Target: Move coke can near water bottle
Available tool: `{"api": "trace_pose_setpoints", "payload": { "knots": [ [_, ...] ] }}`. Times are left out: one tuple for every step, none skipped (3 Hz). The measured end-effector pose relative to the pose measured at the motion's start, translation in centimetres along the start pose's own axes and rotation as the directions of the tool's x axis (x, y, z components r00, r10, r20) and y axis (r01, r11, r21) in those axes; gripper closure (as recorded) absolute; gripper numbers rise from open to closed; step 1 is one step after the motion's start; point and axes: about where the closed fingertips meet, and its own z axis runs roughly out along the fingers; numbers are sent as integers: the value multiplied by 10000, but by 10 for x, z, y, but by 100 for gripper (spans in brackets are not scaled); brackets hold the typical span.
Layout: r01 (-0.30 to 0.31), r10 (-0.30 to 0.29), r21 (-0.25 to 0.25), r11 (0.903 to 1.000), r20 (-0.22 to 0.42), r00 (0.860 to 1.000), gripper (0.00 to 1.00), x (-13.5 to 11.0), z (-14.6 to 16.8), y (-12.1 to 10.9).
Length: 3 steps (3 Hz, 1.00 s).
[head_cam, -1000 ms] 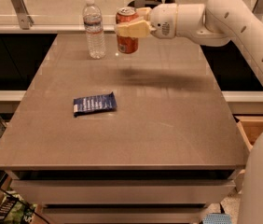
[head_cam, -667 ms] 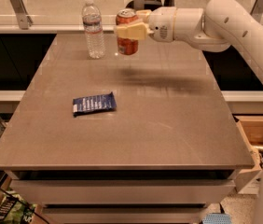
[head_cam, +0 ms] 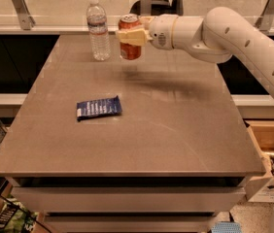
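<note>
One coke can point(head_cam: 130, 51), pinched upright in the gripper point(head_cam: 128, 37), near the desk's point(head_cam: 176, 130) far edge, just beside one capped water bottle point(head_cam: 98, 30), not touching. One blue snack packet point(head_cam: 98, 108) lies toward the left edge.

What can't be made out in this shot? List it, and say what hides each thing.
All in the camera view:
- Lettering on the coke can: partly covered by the gripper, which holds the can just right of the water bottle, over the far side of the table.
- Far jaw: behind the can.
- Print on the blue packet and on the bottle's label: too small.
- Base of the arm: cut off by the right edge.
</note>
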Motion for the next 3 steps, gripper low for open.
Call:
{"api": "trace_pose_setpoints", "payload": {
  "knots": [
    [-118, 119, 84, 9999, -129, 9998, 100, 5, 12, -10],
    [-243, 244, 56, 9997, -267, 9993, 100, 11, 23, -16],
    [-434, 433, -28, 9991, -300, 9986, 100, 22, 32, -19]
  ]
}}
